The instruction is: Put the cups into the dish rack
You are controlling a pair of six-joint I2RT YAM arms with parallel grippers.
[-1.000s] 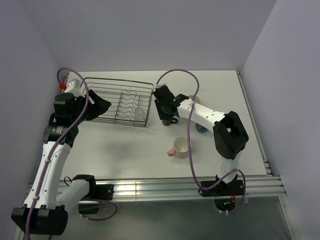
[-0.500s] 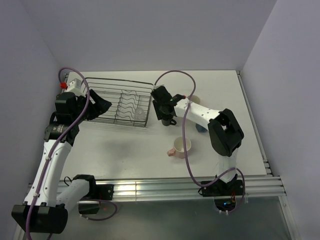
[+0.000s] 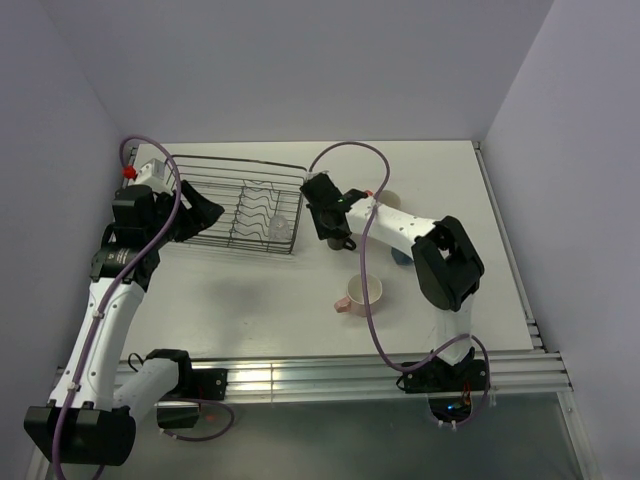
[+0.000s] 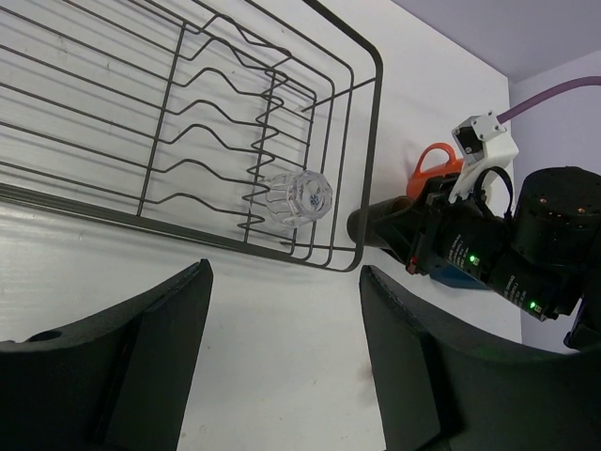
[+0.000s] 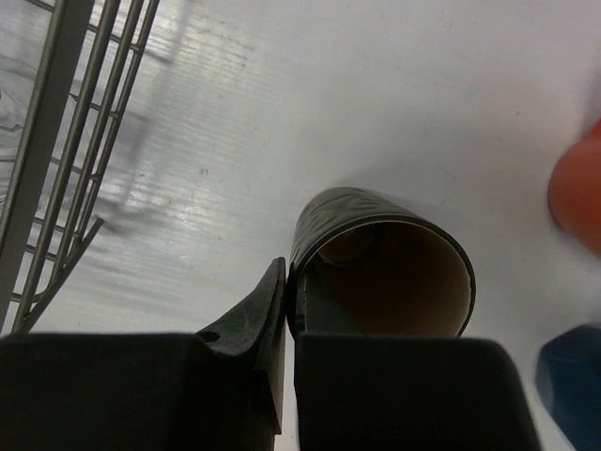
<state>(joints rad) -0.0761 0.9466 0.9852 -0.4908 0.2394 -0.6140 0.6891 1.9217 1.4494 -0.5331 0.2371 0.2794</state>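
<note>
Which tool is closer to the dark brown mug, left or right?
Right. The right tool is shut on the dark brown mug's wall, just right of the dish rack; the left tool sits open at the rack's left end, well apart.

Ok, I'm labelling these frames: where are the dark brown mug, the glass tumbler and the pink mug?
dark brown mug [image 5: 404, 277]: right wrist view, inner wall.
glass tumbler [image 4: 299, 197]: left wrist view, its faceted middle.
pink mug [image 3: 362, 292]: top external view, pale inside.
</note>
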